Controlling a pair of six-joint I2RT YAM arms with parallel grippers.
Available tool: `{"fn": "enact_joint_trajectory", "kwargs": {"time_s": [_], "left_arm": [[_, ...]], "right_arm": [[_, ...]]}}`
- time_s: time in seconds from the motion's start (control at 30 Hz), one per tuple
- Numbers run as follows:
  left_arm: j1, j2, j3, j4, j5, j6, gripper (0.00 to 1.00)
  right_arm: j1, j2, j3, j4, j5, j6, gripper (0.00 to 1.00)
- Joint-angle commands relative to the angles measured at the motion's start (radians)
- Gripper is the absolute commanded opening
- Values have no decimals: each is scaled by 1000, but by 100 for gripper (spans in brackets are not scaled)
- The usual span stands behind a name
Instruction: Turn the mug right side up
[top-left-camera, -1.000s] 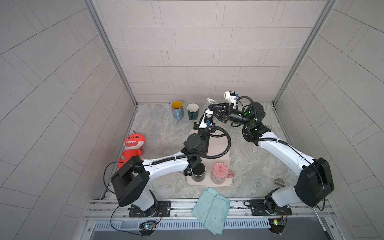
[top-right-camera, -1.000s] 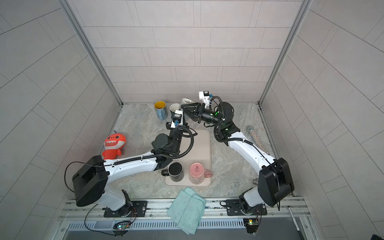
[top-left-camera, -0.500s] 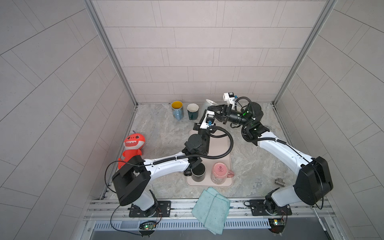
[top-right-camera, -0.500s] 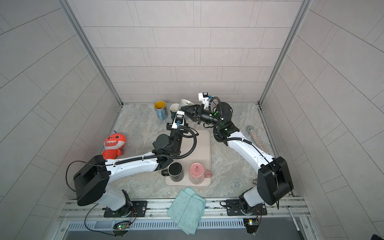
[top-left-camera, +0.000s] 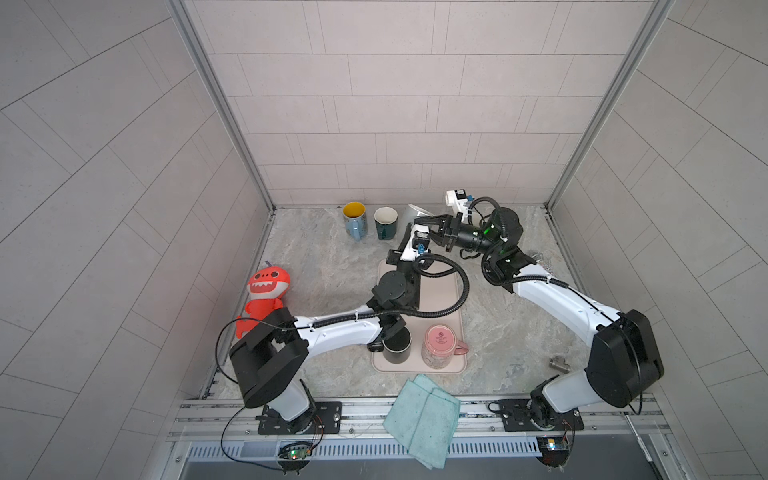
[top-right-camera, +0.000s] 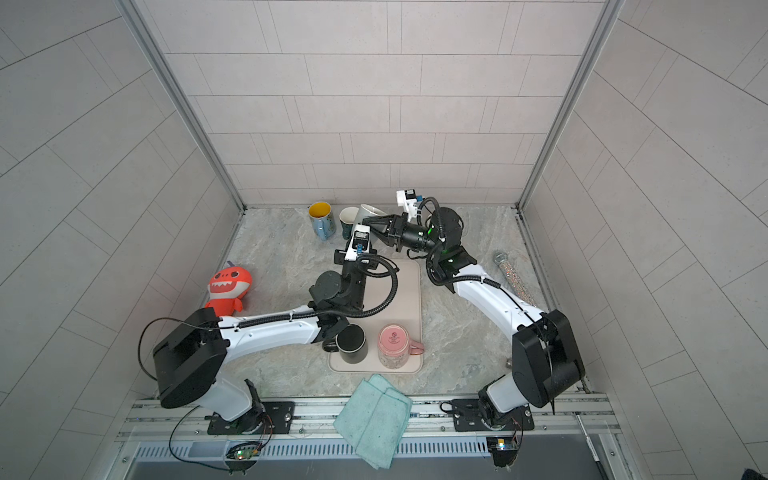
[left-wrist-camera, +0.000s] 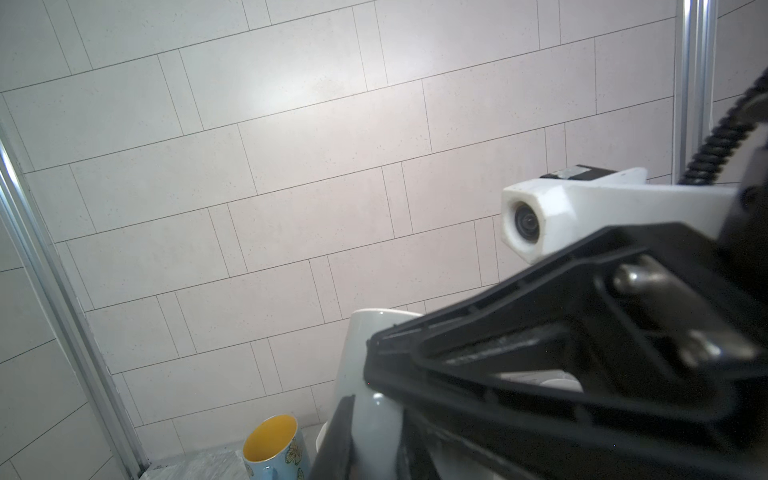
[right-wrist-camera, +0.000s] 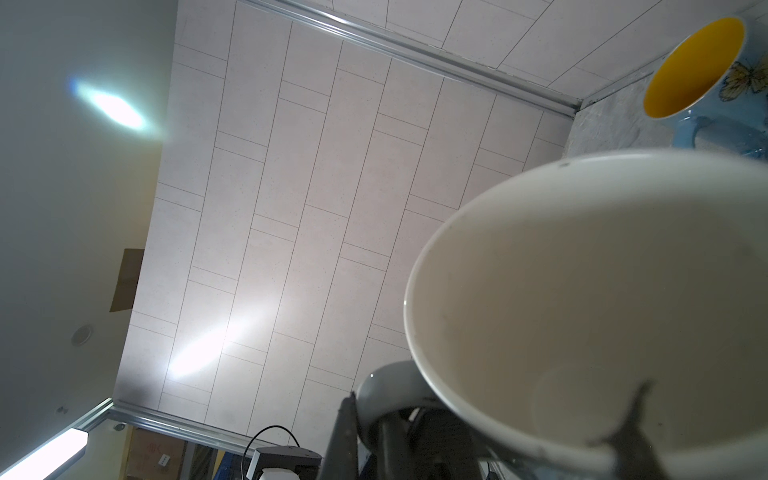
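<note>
A white mug (top-left-camera: 415, 212) (top-right-camera: 369, 211) hangs tilted in the air near the back wall, between both grippers. My left gripper (left-wrist-camera: 374, 442) is shut on the mug's wall (left-wrist-camera: 361, 353), reaching up from below. From the right, my right gripper (top-left-camera: 430, 222) (top-right-camera: 370, 224) is shut on the mug's handle (right-wrist-camera: 386, 386). In the right wrist view the mug's wide mouth (right-wrist-camera: 582, 291) faces the camera, and the right gripper (right-wrist-camera: 368, 436) has the handle between its fingers.
A blue mug with a yellow inside (top-left-camera: 354, 218) and a dark green mug (top-left-camera: 385, 222) stand upright at the back. On the beige mat (top-left-camera: 440, 291) stand a black mug (top-left-camera: 397, 345) and an upside-down pink mug (top-left-camera: 440, 345). Red toy (top-left-camera: 266, 291) left, teal cloth (top-left-camera: 424, 415) front, glitter tube (top-right-camera: 513, 278) right.
My right gripper's jaws have closed onto the white mug's handle. The left gripper keeps its hold and the mug has barely moved.
</note>
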Motion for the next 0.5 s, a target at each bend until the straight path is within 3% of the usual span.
{"fn": "enact_joint_trajectory", "kwargs": {"time_s": [0.0,0.23,0.47], "left_arm": [[-56,8,-4,101,158,0,0],[-60,-5,-30,123,159,-20,0],[-61,-38,-28,87,156,-47,0]], "right_arm": [[26,7,-21,-46,-9,-3,0],[37,-50,-17,-218,48,-150,0],[38,-58,-55,-181,68,-142,0]]}}
